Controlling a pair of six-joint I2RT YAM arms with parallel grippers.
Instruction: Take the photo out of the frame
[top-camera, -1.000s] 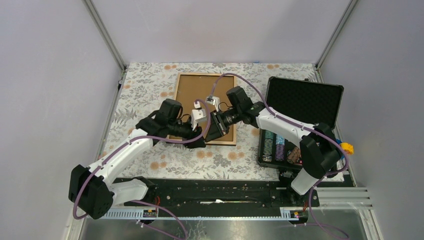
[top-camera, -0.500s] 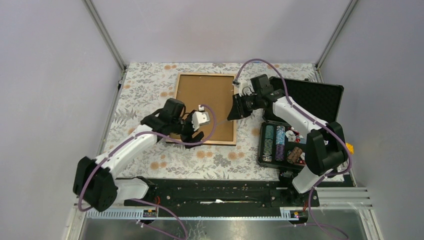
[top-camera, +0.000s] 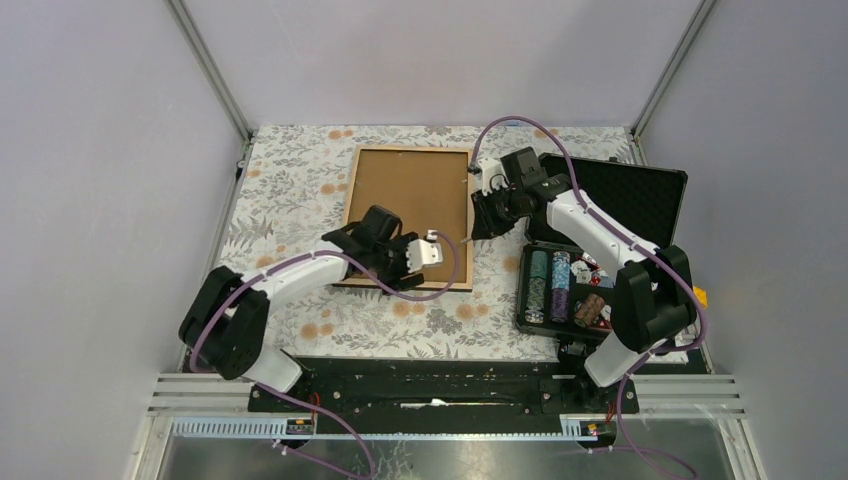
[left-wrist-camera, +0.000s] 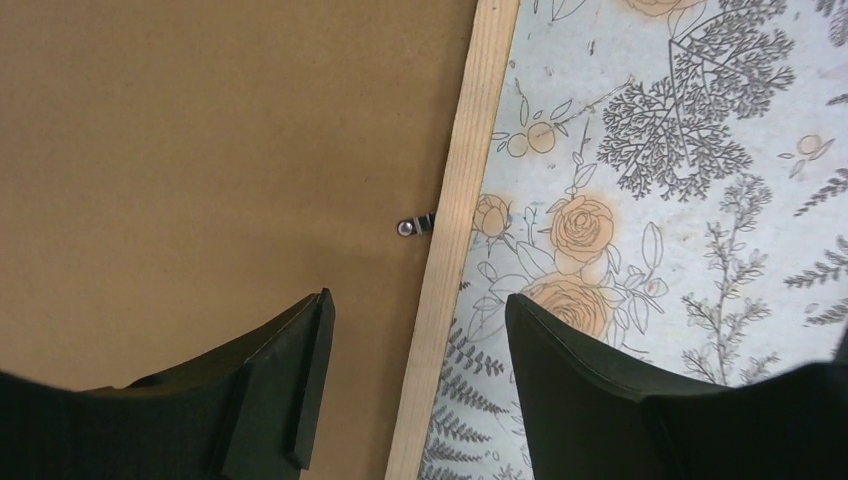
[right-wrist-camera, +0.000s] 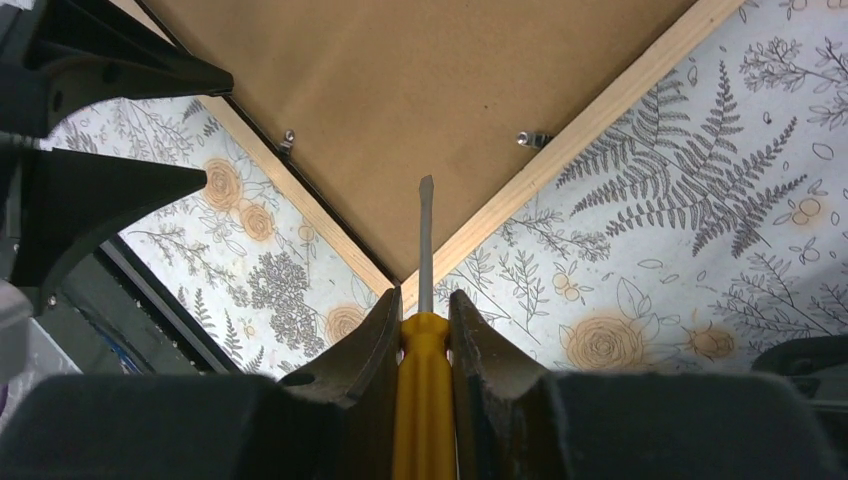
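Frame (top-camera: 408, 200) face-down; R gripper (right-wrist-camera: 425, 302) clamps screwdriver (right-wrist-camera: 424, 395).

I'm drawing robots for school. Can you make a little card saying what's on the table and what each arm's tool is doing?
frame: large rectangular picture frame, brown fibreboard back up, light wood edge, flat on flowered tablecloth
photo: not visible
left tool: open, empty, over frame's edge near small metal clip
right tool: shut on yellow-handled flat screwdriver, tip near frame's corner
also: open black case of poker chips, right of frame
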